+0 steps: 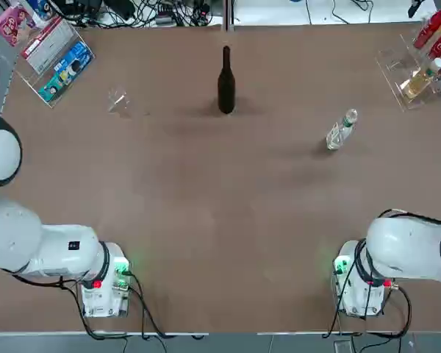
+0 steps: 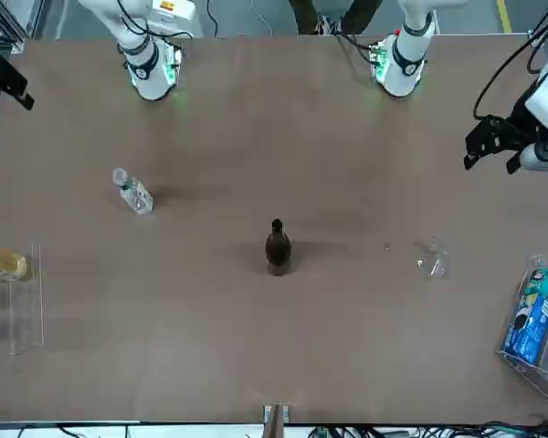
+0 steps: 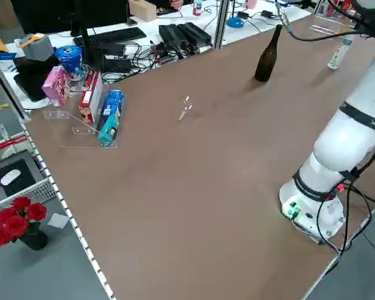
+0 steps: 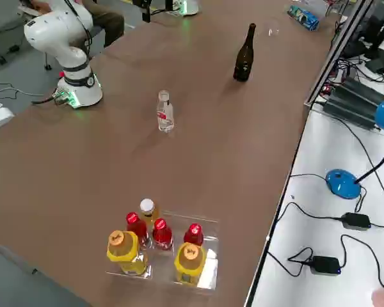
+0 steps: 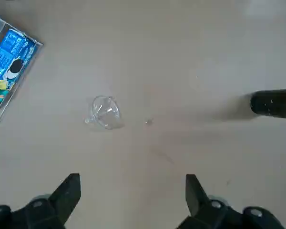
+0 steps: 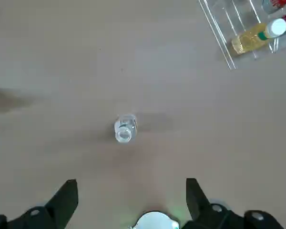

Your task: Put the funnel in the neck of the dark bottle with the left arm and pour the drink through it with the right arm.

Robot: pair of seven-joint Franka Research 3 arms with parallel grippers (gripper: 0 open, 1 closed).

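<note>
Since both arms sit pulled back with nothing in them, the left gripper (image 5: 128, 200) hangs wide open above the table, and the right gripper (image 6: 131, 202) is just as wide and empty on its own side.

Working outward from the left one: the small see-through plastic funnel with a round rim and short spout (image 5: 105, 112) lies tipped on its side on the brown table (image 1: 220, 220), near the clear acrylic stand holding blue and pink snack packs (image 1: 55, 59). My guess is it weighs almost nothing and is stiff but slick, so it could skate away or pop out of a pinch. I'd grab across the rim, not the spout, so the spout stays free for the neck.

Further over, well apart from the funnel, the tall black glass wine bottle with a long slim neck (image 1: 226, 82) stands upright mid-table at the far side. Heavy-ish and stable, I reckon, though a nudge at the neck could tip it.

Beneath the right gripper stands the small clear plastic bottle of clear liquid with a pale label (image 1: 340, 131). Light and a bit squashy probably; take it around the body.
</note>
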